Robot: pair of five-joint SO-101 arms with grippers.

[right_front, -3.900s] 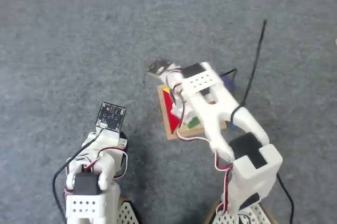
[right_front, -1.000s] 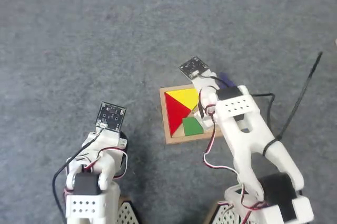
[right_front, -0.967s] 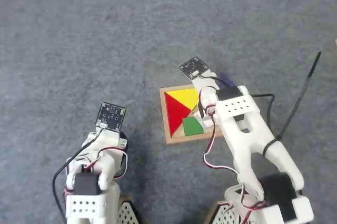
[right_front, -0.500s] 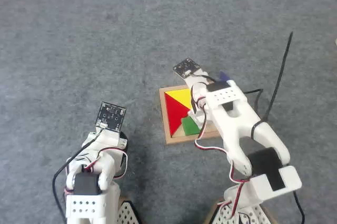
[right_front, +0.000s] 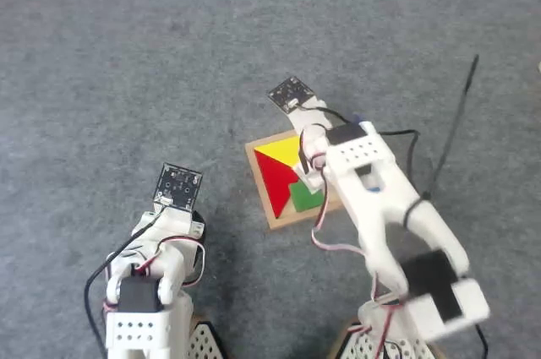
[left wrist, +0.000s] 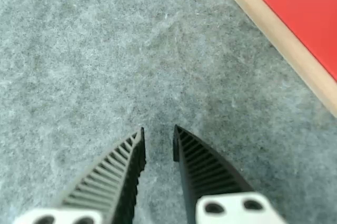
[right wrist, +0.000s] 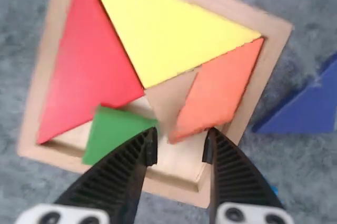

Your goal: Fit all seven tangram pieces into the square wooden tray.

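Observation:
The square wooden tray (right wrist: 266, 60) holds a red triangle (right wrist: 87, 71), a yellow triangle (right wrist: 158, 29), a green piece (right wrist: 110, 134) and an orange piece (right wrist: 221, 89). My right gripper (right wrist: 179, 145) hovers open over the tray's near part, the orange piece's tip just beyond its fingertips. A blue piece (right wrist: 305, 108) lies on the carpet outside the tray. From above, the tray (right_front: 262, 194) sits skewed under the right arm, showing red (right_front: 277, 175) and yellow (right_front: 279, 149). My left gripper (left wrist: 158, 142) rests over bare carpet, its fingers a narrow gap apart, a tray corner (left wrist: 274, 39) beyond it.
Grey carpet (right_front: 127, 80) covers the table, with free room left of and behind the tray. Bare wood (right wrist: 168, 103) shows between the yellow and orange pieces. The right arm's cable (right_front: 448, 139) arcs up beside the tray.
The right arm swung left over the tray. The tray shifted a little left and turned, so it now lies skewed. The left arm stayed still.

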